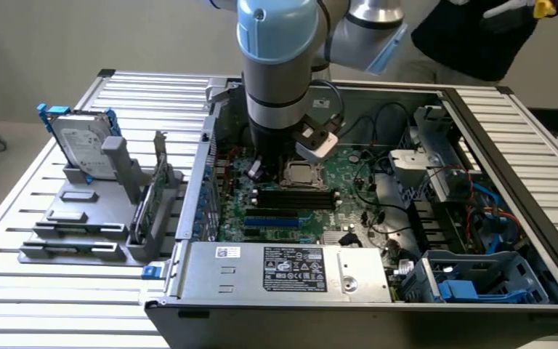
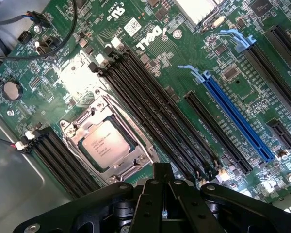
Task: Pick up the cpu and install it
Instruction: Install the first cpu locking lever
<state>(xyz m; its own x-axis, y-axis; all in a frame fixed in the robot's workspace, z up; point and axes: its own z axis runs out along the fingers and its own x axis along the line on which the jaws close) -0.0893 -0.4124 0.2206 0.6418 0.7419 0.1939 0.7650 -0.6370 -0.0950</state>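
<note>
The cpu point(image 2: 105, 144) is a small flat square chip with a dull silver top and faint printed text. It lies flat inside the metal-framed socket point(image 2: 72, 132) on the green motherboard point(image 2: 194, 53), so it is already seated there. In the wrist view its top is bare and nothing touches it.

The gripper point(image 2: 156, 187) holds nothing. Its black fingers point(image 2: 161, 172) meet in a closed point, just beside the socket frame at about 5 o'clock from the cpu, above the board.

The wrist view gives the near details: black memory slots point(image 2: 150, 104) run diagonally beside the socket, and a long blue expansion slot point(image 2: 237, 119) lies well apart at about 3 o'clock from the cpu.

The exterior view gives the whole scene. The arm point(image 1: 277, 80) reaches down into the open computer case point(image 1: 187, 185), and the cpu point(image 1: 302, 174) sits just at 4 o'clock from the arm's lower end. A hard drive point(image 1: 81, 149) with blue brackets stands upright in a grey holder point(image 1: 75, 218) on the slatted table point(image 1: 27, 287), at 9 o'clock from the case. A person in dark clothing point(image 1: 478, 36) stands behind the case at about 1 o'clock.
</note>
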